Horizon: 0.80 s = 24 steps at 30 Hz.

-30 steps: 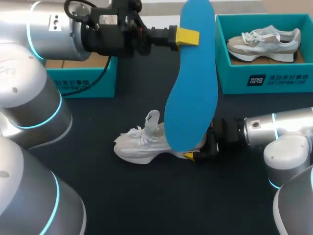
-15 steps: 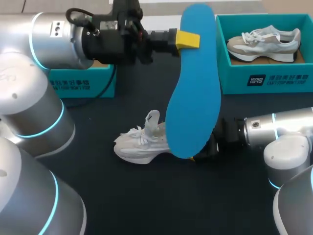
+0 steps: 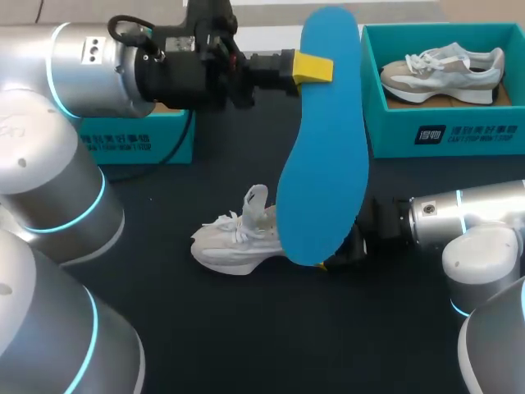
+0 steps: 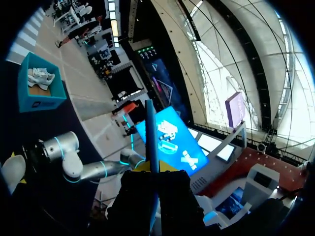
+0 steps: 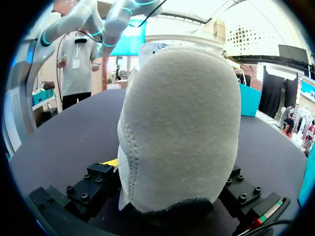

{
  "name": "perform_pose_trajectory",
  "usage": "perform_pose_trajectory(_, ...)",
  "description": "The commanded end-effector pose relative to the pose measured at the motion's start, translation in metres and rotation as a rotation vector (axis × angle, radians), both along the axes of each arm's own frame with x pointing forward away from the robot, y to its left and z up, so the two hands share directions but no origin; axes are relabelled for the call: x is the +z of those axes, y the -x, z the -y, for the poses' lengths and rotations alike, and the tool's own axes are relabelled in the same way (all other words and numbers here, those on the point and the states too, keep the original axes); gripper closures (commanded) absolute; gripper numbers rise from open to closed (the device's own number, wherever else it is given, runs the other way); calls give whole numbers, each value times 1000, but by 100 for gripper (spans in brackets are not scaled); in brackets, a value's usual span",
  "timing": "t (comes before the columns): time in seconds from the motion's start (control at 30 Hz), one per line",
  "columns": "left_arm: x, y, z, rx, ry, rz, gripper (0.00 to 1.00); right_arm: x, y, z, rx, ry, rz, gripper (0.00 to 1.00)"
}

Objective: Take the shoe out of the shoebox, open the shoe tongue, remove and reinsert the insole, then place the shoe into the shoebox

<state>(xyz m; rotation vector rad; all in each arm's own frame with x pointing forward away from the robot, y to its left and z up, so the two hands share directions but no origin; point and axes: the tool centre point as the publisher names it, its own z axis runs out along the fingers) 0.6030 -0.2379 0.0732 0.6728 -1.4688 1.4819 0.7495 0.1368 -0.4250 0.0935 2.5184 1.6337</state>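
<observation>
Your black table (image 3: 246, 328) has the white shoe (image 3: 234, 240) standing mid-surface, its heel clamped between the fingers of your right gripper (image 5: 172, 194). Your left gripper (image 3: 321, 66) is pinched onto the blue insole (image 3: 324, 156), holding it upright above the shoe. The right-hand teal shoebox (image 3: 447, 135) holds a second shoe (image 3: 443, 72); the left-hand teal box (image 3: 143, 138) sits half hidden behind your left arm.
</observation>
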Motion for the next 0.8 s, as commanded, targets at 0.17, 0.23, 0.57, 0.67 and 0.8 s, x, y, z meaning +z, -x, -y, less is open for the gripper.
perform_pose_trajectory(0.17, -2, 2, 0, 3, 1, -1, 100, -3, -1, -2, -1, 4, 0, 0)
perform_pose_trajectory(0.23, -2, 2, 0, 3, 1, -1, 100, -3, -1, -2, -1, 4, 0, 0)
perform_pose_trajectory(0.57, -2, 2, 0, 3, 1, -1, 100, -3, -1, -2, -1, 4, 0, 0)
perform_pose_trajectory(0.67, -2, 2, 0, 3, 1, -1, 100, -3, -1, -2, -1, 4, 0, 0)
perform_pose_trajectory(0.8, -2, 2, 0, 3, 1, -1, 100, -3, -1, -2, -1, 4, 0, 0)
